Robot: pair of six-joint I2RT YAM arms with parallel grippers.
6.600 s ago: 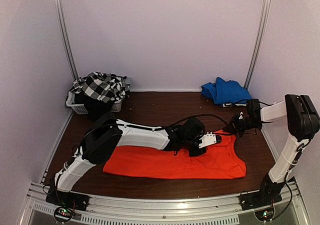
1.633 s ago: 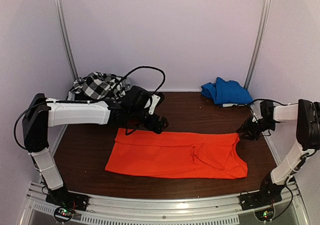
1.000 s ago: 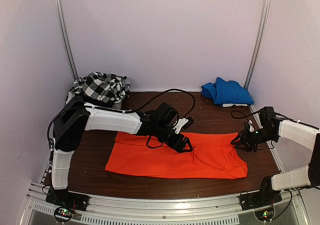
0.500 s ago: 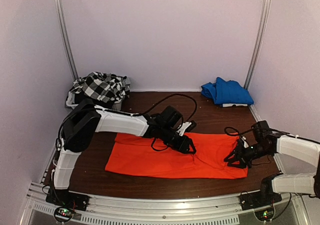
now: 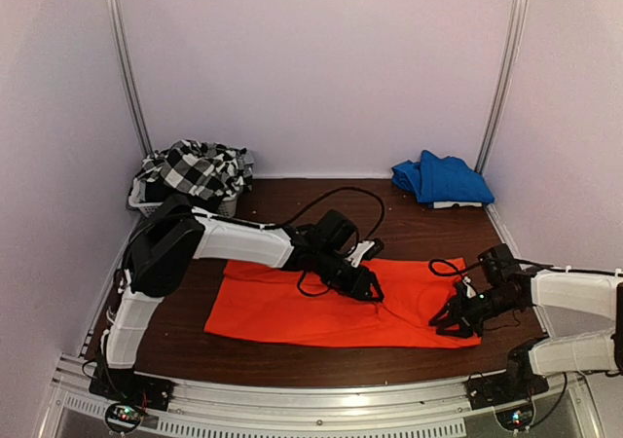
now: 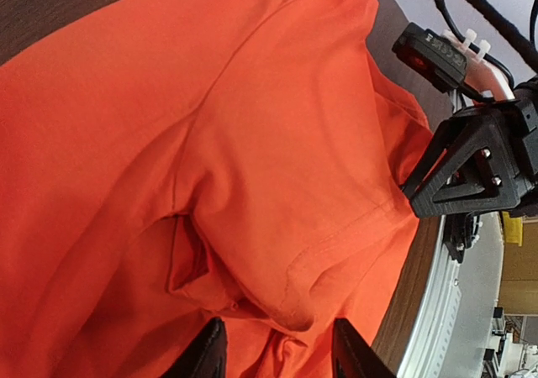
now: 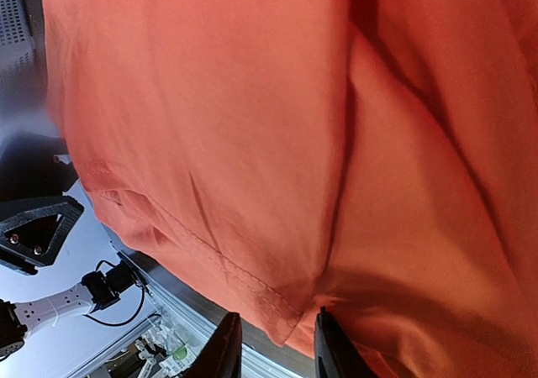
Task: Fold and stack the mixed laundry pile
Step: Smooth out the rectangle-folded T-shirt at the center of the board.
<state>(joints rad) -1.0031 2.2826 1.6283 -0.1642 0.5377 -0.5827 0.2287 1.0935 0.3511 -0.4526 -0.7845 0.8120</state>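
Observation:
The orange-red garment (image 5: 282, 307) lies spread across the middle of the table. My left gripper (image 5: 368, 288) is down on its centre. In the left wrist view that gripper (image 6: 277, 357) is open around a puckered fold of orange cloth (image 6: 294, 307). My right gripper (image 5: 451, 323) sits low at the garment's right end, toward the front. In the right wrist view it (image 7: 273, 344) is open at a hemmed corner of the garment (image 7: 286, 311). The black-and-white checked garment (image 5: 195, 168) is heaped in the basket at the back left.
The white slatted basket (image 5: 144, 207) stands at the back left corner. A folded blue garment (image 5: 440, 178) lies at the back right by the wall. Bare dark wood (image 5: 321, 200) shows behind the orange cloth. The metal rail (image 5: 311, 394) runs along the front edge.
My right gripper has moved toward the front, leaving the garment's right corner about where it was. The left jaws are still open around the fold at the garment's middle.

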